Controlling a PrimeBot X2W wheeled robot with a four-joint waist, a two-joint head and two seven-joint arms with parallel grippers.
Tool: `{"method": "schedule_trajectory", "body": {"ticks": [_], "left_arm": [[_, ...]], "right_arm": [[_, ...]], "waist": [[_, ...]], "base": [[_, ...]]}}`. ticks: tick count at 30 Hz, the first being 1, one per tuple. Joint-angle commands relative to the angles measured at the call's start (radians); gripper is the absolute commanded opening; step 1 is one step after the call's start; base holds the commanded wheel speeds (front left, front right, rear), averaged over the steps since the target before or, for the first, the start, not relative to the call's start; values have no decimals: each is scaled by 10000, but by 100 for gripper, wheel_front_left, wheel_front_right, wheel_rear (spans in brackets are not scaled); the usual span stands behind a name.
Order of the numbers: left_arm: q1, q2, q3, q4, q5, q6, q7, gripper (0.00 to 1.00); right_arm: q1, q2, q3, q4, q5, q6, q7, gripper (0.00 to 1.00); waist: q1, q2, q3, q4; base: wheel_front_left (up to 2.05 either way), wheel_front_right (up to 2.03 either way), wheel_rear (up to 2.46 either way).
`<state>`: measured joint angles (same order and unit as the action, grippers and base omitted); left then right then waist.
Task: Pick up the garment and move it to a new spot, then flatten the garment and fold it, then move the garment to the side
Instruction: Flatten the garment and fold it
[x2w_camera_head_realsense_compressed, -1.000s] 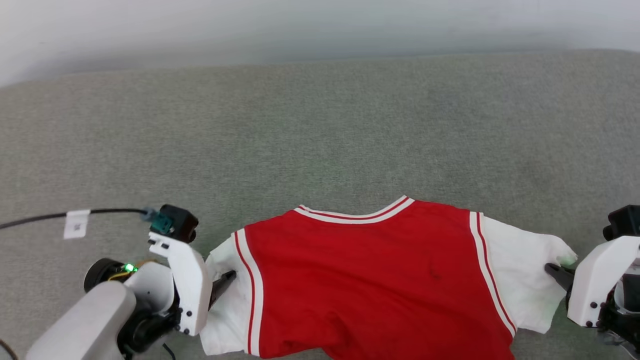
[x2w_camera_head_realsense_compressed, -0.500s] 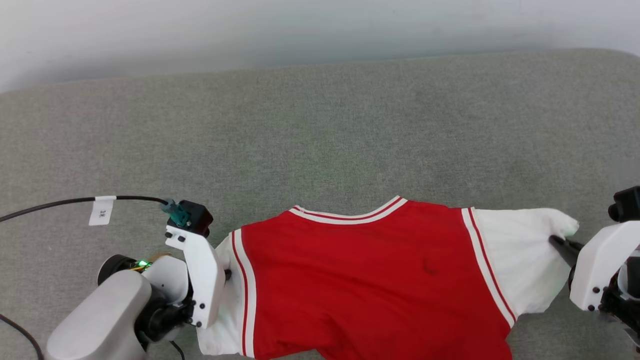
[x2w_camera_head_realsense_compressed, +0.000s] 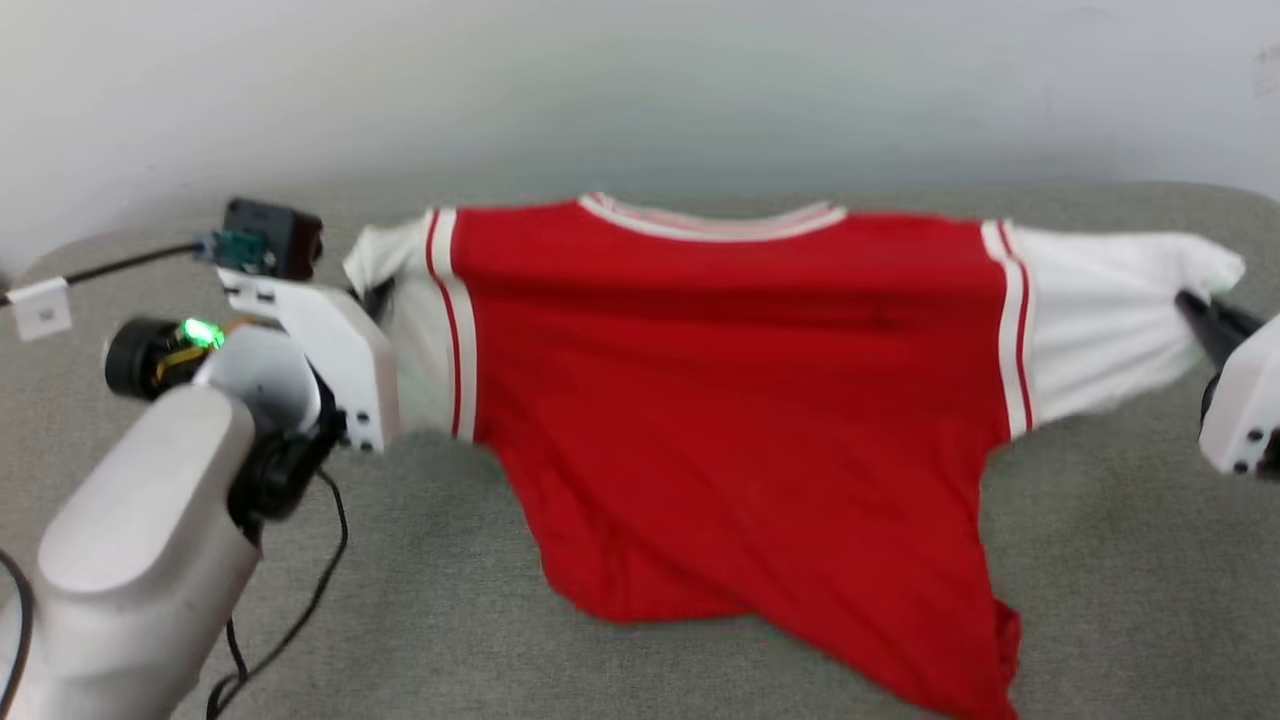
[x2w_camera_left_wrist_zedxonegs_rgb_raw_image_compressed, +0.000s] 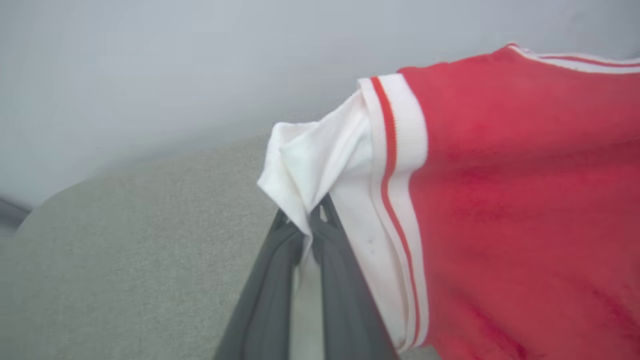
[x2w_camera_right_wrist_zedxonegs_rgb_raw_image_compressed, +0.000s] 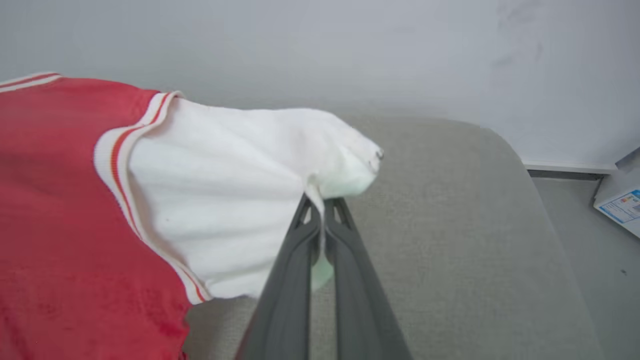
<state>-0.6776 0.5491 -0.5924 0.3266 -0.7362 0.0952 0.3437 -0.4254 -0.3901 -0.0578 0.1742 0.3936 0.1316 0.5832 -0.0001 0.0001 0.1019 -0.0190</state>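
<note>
Garment (x2w_camera_head_realsense_compressed: 720, 400) stretched between closed jaws: left gripper (x2w_camera_left_wrist_zedxonegs_rgb_raw_image_compressed: 305, 220) clamps the left white sleeve's edge, right gripper (x2w_camera_right_wrist_zedxonegs_rgb_raw_image_compressed: 322, 206) clamps the right sleeve's edge, red body hanging nearer

Grey cushion (x2w_camera_head_realsense_compressed: 450, 600) across the lower frame, white wall (x2w_camera_head_realsense_compressed: 640, 80) along the top, printed paper (x2w_camera_right_wrist_zedxonegs_rgb_raw_image_compressed: 620, 207) at far right edge.

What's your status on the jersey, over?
Left gripper and right gripper each shut on a white sleeve. Red jersey stretched between them, over grey cushion. Black cable trailing by left arm.
</note>
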Motion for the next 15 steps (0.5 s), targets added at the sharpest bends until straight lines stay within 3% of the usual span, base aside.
{"method": "schedule_trajectory", "body": {"ticks": [1, 8, 15], "left_arm": [[-257, -34, 128, 77, 112, 34, -166, 0], [-2318, -385, 526, 1152, 539, 56, -1144, 0], [-4920, -573, 912, 2229, 1189, 128, -2304, 0]], "right_arm": [[-220, -163, -25, 104, -50, -16, -80, 0], [-2567, -527, 348, 937, -227, -17, -847, 0], [-5436, -653, 639, 1718, -543, -19, -1796, 0]], "waist": [[1, -1, -15, 23], [1, -1, 480, -6], [1, -1, 1703, -241]], "base": [[0, 0, 0], [0, 0, 0], [0, 0, 0]]}}
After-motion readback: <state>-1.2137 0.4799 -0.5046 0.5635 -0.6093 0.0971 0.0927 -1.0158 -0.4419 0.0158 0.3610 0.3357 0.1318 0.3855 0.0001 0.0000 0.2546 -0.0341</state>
